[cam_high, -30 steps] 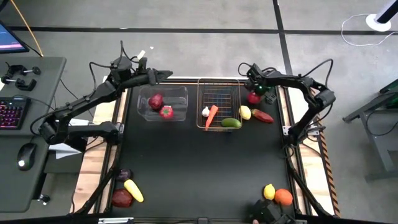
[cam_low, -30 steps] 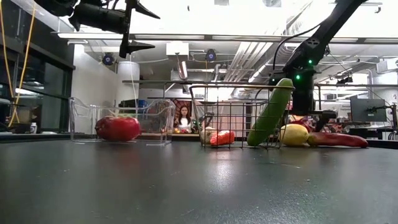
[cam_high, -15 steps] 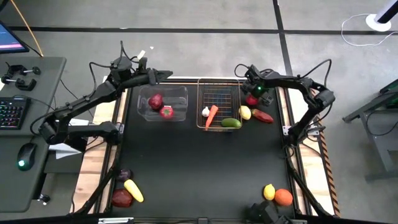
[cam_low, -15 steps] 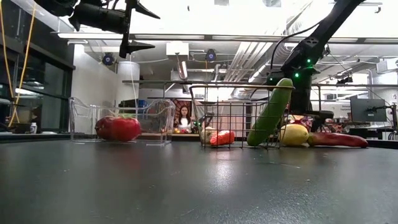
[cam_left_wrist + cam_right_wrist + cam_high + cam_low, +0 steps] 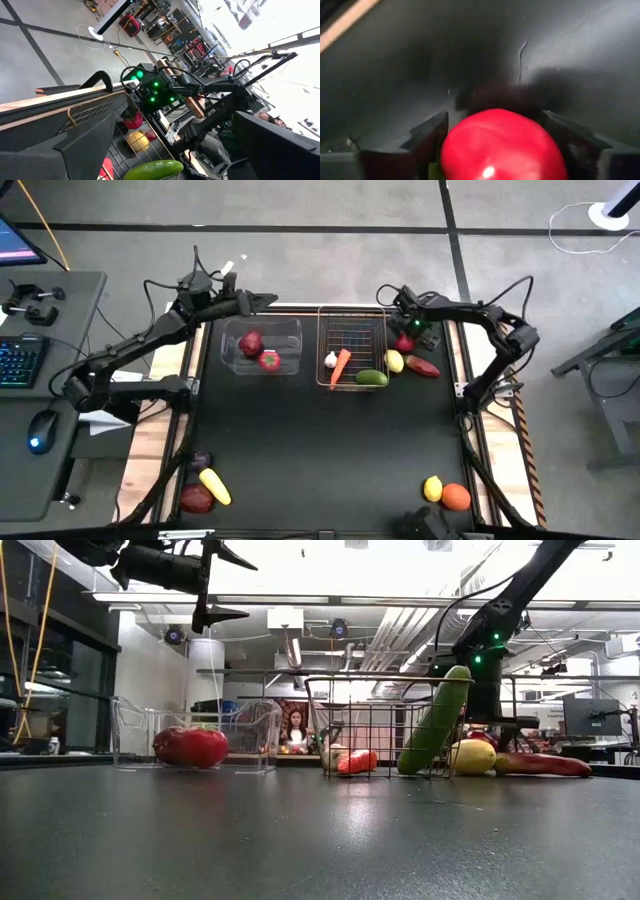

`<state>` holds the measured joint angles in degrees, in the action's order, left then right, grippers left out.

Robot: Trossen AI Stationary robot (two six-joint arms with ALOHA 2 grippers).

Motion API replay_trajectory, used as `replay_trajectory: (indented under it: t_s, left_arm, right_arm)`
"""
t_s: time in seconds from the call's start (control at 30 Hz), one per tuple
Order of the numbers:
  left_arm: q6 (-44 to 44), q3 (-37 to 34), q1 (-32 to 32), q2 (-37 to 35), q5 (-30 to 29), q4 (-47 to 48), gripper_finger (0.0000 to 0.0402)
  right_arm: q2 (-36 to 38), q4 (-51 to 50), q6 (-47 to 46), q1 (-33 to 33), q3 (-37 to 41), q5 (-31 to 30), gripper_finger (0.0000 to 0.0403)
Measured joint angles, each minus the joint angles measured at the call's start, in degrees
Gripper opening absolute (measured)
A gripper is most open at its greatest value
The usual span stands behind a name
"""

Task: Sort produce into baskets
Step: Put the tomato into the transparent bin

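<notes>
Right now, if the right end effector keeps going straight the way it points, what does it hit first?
The red apple. It sits between the right end effector's fingers, which point down at the table beside the wire basket. Past the apple, likely the tabletop; depth is unclear.

Two baskets sit at the upper middle: a clear bin [image 5: 261,346] with two red fruits [image 5: 259,352], and a wire basket [image 5: 352,346] with three pieces. Three pieces [image 5: 410,357] lie right of it, three [image 5: 204,485] lower left, two [image 5: 446,493] lower right.
</notes>
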<state>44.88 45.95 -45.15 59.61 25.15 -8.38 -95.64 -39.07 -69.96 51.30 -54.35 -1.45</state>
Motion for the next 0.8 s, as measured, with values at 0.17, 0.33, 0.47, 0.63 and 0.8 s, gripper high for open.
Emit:
replay_trajectory:
  t_s: [0.17,0.33,0.47,0.63,0.8]
  left_arm:
    - [-1.7,0.0,0.0,0.0,0.0,0.0,0.0390]
    - [-4.0,0.0,0.0,0.0,0.0,-0.1,0.0390]
    - [-6.4,0.0,0.0,0.0,-0.1,-0.6,0.0390]
    - [-6.2,0.0,0.0,0.0,-0.1,-0.6,0.0390]
    - [-1.6,0.0,0.0,0.0,-0.2,-0.7,0.0390]
  right_arm:
    - [4.2,-0.9,3.2,-0.9,0.0,-0.7,0.0244]
    - [14.1,-0.4,4.8,1.1,0.0,-6.6,0.0244]
    - [22.5,5.2,8.7,2.5,0.0,-8.4,0.0244]
    - [27.0,16.1,13.5,-0.8,0.0,-3.8,0.0244]
    - [24.5,31.3,14.8,-11.4,0.0,0.1,0.0244]
